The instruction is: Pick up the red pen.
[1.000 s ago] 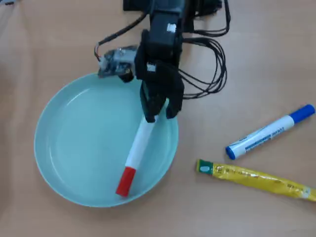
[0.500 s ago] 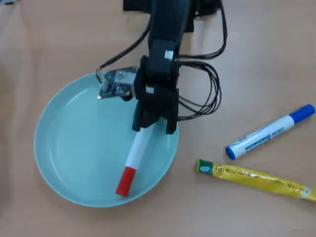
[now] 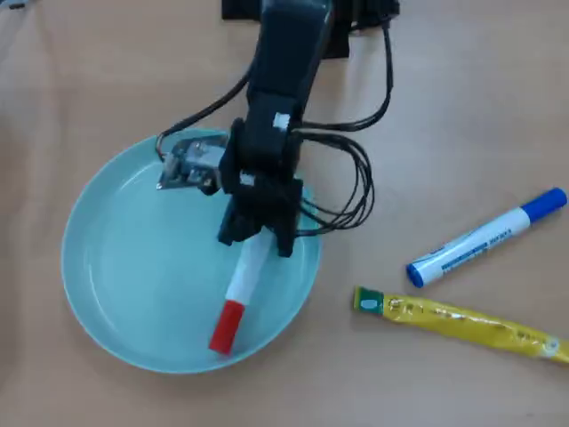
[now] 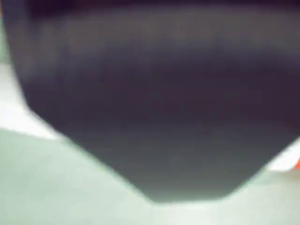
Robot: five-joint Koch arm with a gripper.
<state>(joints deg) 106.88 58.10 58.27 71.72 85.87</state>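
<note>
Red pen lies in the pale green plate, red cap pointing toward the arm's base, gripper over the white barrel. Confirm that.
Not quite. In the overhead view the red pen does lie in the pale green plate, and the gripper is over its white barrel, but the red cap points away from the arm's base, toward the plate's near rim at the bottom of the picture.

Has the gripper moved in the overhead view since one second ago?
Yes. The gripper has shifted left and down in the overhead view, further over the plate and along the red pen, which lies as before.
</note>
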